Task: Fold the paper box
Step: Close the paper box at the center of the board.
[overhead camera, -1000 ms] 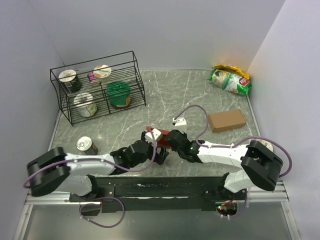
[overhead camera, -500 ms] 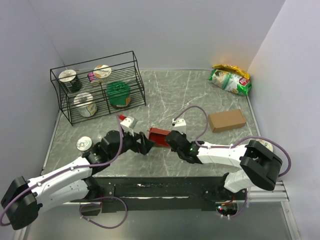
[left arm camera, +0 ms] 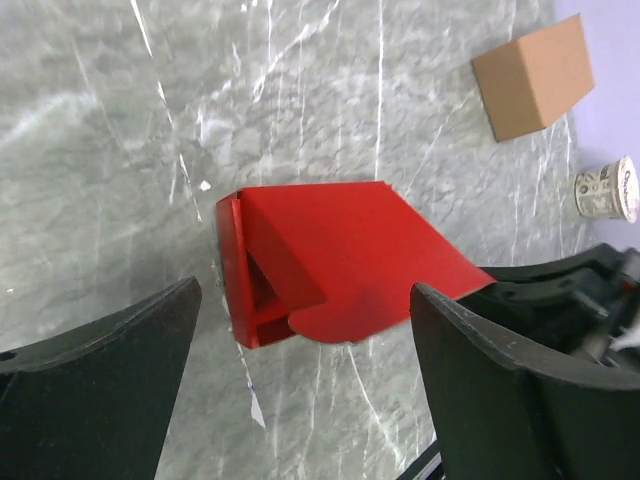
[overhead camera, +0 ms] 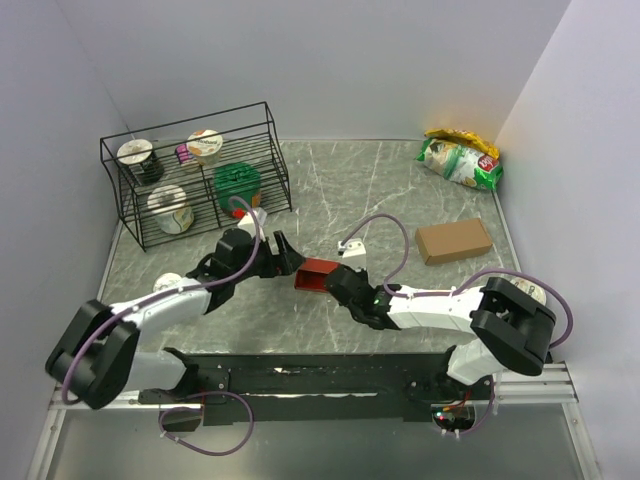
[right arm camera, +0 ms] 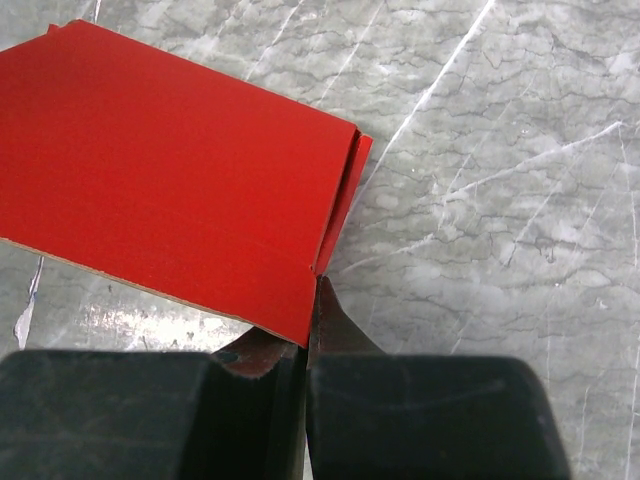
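The paper box (overhead camera: 316, 275) is a bright red card box at the middle of the table, with one end open and a rounded flap sticking out (left arm camera: 330, 260). My right gripper (overhead camera: 337, 283) is shut on the box's near right edge, and the card is pinched between its fingers (right arm camera: 312, 300). The box's flat red side (right arm camera: 170, 170) fills the upper left of the right wrist view. My left gripper (overhead camera: 284, 256) stands open just left of the box, facing its open end. Its two dark fingers (left arm camera: 100, 390) sit on either side of the box end without touching it.
A plain brown cardboard box (overhead camera: 454, 241) lies to the right of the red one. At the back left stands a black wire rack (overhead camera: 195, 175) holding several cups. Snack bags (overhead camera: 460, 160) lie in the back right corner. A can (overhead camera: 165, 285) sits by the left arm.
My left arm has swung away from the box's near side, out to the left and farther back. The red box has shifted slightly left in the right gripper's hold.
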Available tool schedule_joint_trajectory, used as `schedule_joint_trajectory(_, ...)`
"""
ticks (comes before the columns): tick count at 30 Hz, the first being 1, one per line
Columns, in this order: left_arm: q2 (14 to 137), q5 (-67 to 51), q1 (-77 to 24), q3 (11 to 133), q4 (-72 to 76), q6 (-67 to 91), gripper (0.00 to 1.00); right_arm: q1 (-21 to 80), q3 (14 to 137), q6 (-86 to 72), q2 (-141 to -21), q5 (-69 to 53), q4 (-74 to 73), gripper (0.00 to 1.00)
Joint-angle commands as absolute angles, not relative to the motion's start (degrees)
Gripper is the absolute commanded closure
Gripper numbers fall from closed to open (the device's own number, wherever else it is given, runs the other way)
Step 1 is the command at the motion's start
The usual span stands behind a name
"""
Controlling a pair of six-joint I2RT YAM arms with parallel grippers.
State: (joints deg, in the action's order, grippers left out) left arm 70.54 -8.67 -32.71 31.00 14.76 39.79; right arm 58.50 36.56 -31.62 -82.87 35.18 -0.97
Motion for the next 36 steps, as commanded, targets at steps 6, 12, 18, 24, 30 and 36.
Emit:
schedule_joint_trajectory(6, 78.4, -15.7, -31.6, 30.5, 27.8, 43.9, 0.11, 59.6, 39.3, -31.4, -84.5, 36.9, -1.7, 1.0)
schedule_joint_trajectory(12, 83.0, -14.3, -31.3, 29.4, 30.1, 43.9, 0.31, 59.8, 39.6, -31.5, -85.0, 36.8, -1.8, 1.0)
schedule_joint_trajectory(18, 88.4, -14.3, -31.0, 29.1, 32.3, 44.0, 0.53, 59.9, 39.4, -31.4, -84.8, 36.4, -2.0, 0.98)
schedule_joint_trajectory(24, 89.7, -13.9, -31.0, 29.5, 31.3, 43.0, 0.59, 60.7, 39.1, -31.1, -83.4, 36.6, -3.0, 0.53)
schedule_joint_trajectory(30, 91.2, -12.7, -31.0, 30.1, 29.4, 40.8, 0.61, 63.1, 38.1, -28.6, -80.0, 35.7, -2.9, 0.27)
schedule_joint_trajectory(36, 92.9, -12.0, -31.1, 30.2, 29.2, 39.5, 0.63, 67.7, 33.8, -24.0, -72.4, 31.8, -0.3, 0.03)
